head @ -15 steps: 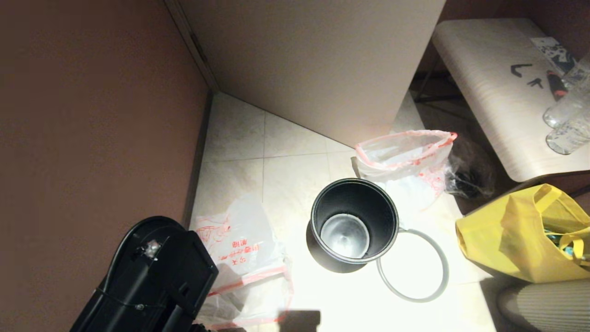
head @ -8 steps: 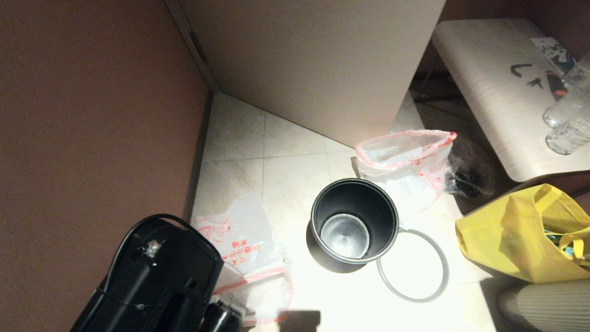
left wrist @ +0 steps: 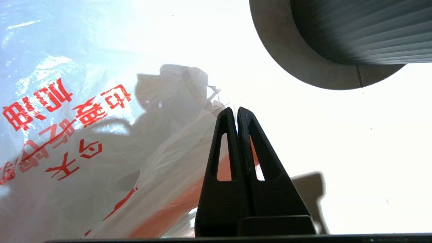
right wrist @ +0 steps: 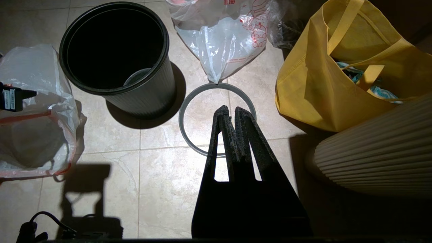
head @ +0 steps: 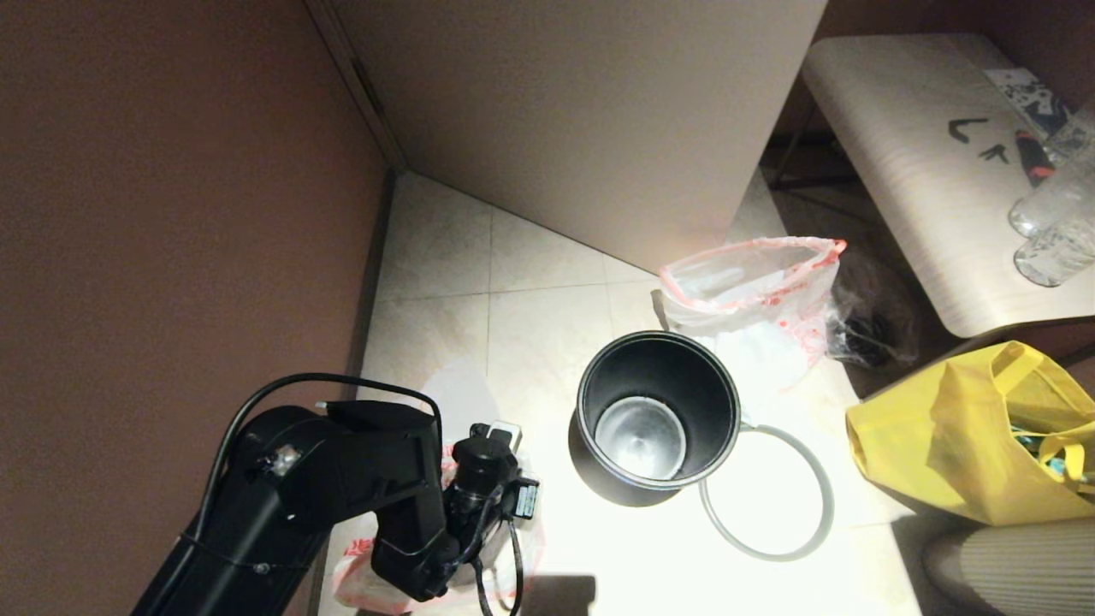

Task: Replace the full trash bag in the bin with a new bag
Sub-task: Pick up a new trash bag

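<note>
The bin (head: 590, 376) stands unlined on the tiled floor, and its thin grey hoop (head: 821, 488) lies flat beside it. Behind the bin, against the panel, sits the full trash bag (head: 753, 299), its red hem open. To the bin's left the new bag (right wrist: 33, 141) lies slack on the floor, largely hidden in the head view by my left arm (head: 368, 479). My left gripper (left wrist: 236, 109) is shut, its tips over the bag's hem edge (left wrist: 162, 216), with nothing seen between them. Outside the head view hangs my right gripper (right wrist: 233, 109), shut and empty.
A yellow tote (head: 958, 436) stands right of the hoop, with a ribbed beige object (head: 1009, 556) in front of it. A small clear bag of dark items (head: 864, 329) lies under a wooden table (head: 924, 154) holding bottles (head: 1052, 214). A brown wall closes the left side.
My left arm has swung forward and its wrist has come into view over the new bag. The bag, bin, hoop and full bag have not visibly moved.
</note>
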`<state>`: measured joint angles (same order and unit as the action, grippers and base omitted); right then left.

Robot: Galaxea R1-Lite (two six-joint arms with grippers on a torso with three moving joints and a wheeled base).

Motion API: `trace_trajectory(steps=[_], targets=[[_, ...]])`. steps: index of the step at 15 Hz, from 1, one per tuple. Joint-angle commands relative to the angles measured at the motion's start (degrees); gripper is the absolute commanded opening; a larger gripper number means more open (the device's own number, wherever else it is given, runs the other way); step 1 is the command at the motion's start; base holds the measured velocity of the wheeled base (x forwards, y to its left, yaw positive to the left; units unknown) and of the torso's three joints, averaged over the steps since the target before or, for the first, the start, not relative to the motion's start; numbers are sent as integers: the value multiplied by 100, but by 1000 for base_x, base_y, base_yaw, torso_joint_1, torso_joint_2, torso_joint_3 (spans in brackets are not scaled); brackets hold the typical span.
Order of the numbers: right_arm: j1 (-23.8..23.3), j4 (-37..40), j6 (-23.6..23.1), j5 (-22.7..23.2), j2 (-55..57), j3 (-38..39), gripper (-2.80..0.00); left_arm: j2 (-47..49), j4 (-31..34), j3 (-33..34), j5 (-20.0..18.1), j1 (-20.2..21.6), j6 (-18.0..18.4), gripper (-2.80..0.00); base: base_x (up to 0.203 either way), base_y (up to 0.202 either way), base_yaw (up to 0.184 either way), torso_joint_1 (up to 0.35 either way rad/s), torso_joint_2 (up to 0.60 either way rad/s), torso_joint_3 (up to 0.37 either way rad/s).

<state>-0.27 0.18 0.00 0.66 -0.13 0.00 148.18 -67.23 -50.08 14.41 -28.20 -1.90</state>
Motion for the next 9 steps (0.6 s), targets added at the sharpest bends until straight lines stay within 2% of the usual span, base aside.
trace_trajectory(steps=[1,9], targets=[[0,-1,0,4,13,0,-280,9,-53,-46,9,-2,-3,-280,0,0,0,0,0,0],[0,-1,0,4,13,0,-280,45,-53,-134,53,2,-11,-280,0,0,0,0,0,0]])
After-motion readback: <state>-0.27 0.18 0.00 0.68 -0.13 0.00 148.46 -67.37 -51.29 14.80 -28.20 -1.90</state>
